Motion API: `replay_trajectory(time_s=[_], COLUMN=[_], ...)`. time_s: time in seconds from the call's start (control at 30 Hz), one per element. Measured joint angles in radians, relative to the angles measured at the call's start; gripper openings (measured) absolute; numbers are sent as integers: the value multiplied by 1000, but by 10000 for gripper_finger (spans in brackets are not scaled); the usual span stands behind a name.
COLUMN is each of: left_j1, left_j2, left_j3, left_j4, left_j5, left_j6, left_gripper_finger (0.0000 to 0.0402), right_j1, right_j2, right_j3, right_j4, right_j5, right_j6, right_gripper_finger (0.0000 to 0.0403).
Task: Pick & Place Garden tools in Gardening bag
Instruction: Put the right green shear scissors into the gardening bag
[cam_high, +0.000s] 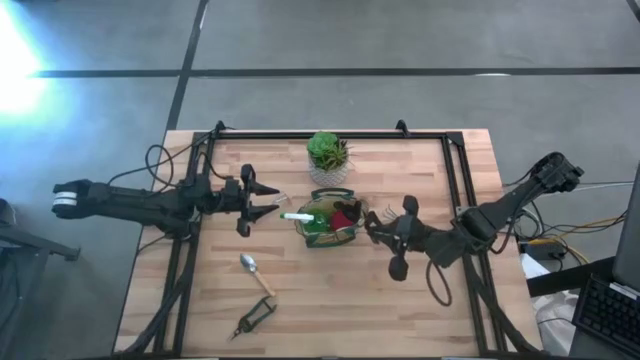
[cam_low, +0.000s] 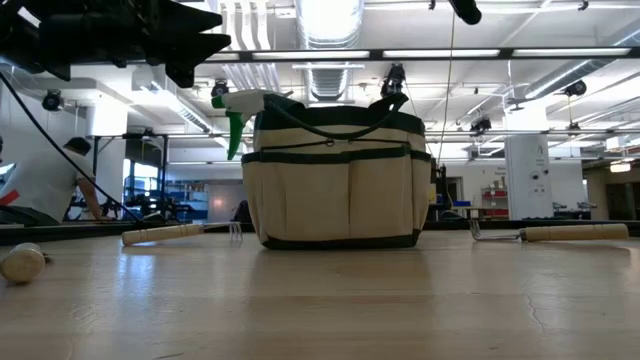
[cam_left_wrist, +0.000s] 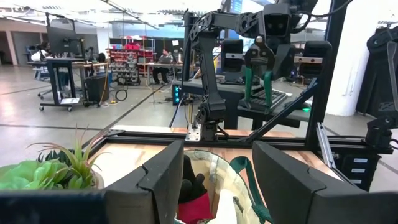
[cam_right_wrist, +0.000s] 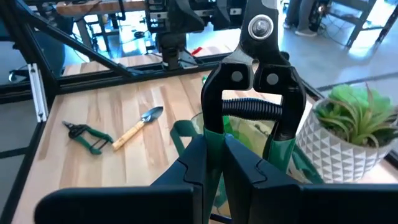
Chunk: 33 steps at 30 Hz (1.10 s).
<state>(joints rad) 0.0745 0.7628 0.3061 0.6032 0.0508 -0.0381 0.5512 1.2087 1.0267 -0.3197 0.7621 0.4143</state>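
High view, bag: the gardening bag (cam_high: 328, 221) sits near the middle of the wooden table (cam_high: 420, 310), just in front of a green plant in a white pot (cam_high: 328, 158). A green-and-white tool (cam_high: 298, 216) pokes out of its left side and a red-and-black item (cam_high: 343, 218) lies inside.
High view, loose tools: a silver trowel with a wooden handle (cam_high: 256, 273) lies on the table nearer the front edge, and a green-handled pruner (cam_high: 254, 319) lies beyond it, closer still to that edge.
High view, left gripper (cam_high: 270, 199): it hangs just left of the bag, fingers spread wide, holding nothing.
High view, right gripper (cam_high: 372, 226): it reaches in from the right to the bag's right rim.

Low view, bag: tan fabric with dark green trim and loop handles, standing upright; the green-and-white tool sticks out at its upper left.
Low view, table: a wooden-handled rake fork (cam_low: 180, 234) lies left of the bag and another wooden-handled tool (cam_low: 560, 233) lies to the right.

Left wrist view, claw: both dark fingers (cam_left_wrist: 163, 180) stand wide apart, with the bag's open mouth between them.

Right wrist view, claw: the fingers are clamped narrow on one green handle of a black pruner (cam_right_wrist: 260, 81), which stands upright above the bag.
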Motion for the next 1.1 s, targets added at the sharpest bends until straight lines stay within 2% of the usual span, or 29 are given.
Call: replay_trajectory(time_s=[0.37, 0.47, 0.6, 0.9, 1.1], left_j1=[0, 0, 0, 0, 0], left_j2=[0, 0, 0, 0, 0], left_j3=[0, 0, 0, 0, 0], left_j4=[0, 0, 0, -1, -4], left_j5=[0, 0, 0, 0, 0], left_j6=[0, 0, 0, 0, 0], left_gripper_finger=[195, 195, 195, 195, 195], right_j1=[-62, -111, -195, -272, -295], right_j2=[2, 2, 2, 6, 4], right_j3=[0, 0, 0, -10, -10], right_j4=[118, 157, 206, 184, 181], right_j5=[-35, -116, -299, -480, -588], right_j6=[-85, -109, -161, -383, -437], right_gripper_finger=[18, 18, 18, 18, 18])
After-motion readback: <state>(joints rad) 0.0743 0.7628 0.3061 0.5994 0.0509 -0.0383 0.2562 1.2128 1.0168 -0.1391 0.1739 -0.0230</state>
